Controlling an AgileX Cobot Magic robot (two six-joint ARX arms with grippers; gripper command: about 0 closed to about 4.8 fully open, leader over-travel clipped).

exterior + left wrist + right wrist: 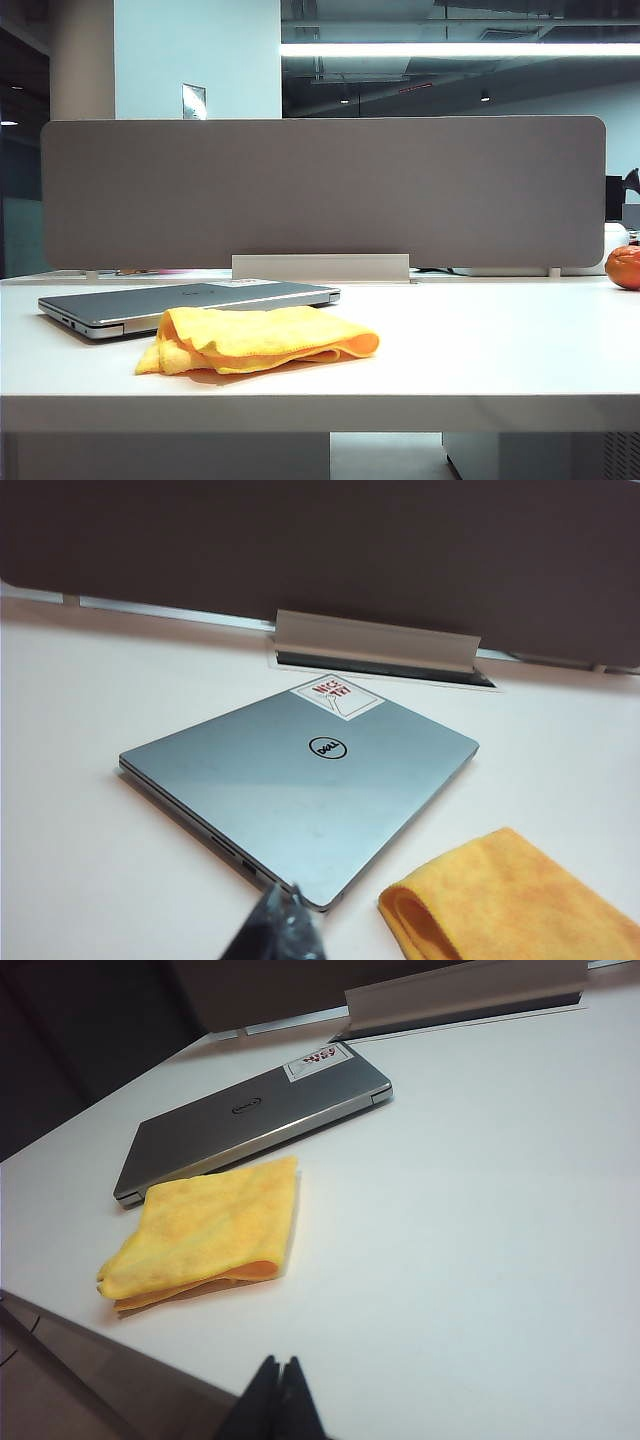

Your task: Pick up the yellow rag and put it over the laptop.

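Note:
The yellow rag (262,340) lies folded on the white table, just in front of the closed silver-grey laptop (190,302). Neither arm appears in the exterior view. In the left wrist view my left gripper (285,895) hovers above the table near the laptop's (300,790) nearest corner, jaws shut and empty, with the rag (515,900) off to one side. In the right wrist view my right gripper (279,1363) is shut with nothing in it, above the table's front edge, well short of the rag (215,1225) and the laptop (260,1115).
A long grey partition panel (320,195) stands along the back of the table (480,340), with a pale bracket (320,267) at its foot. A round orange fruit (624,267) sits at the far right.

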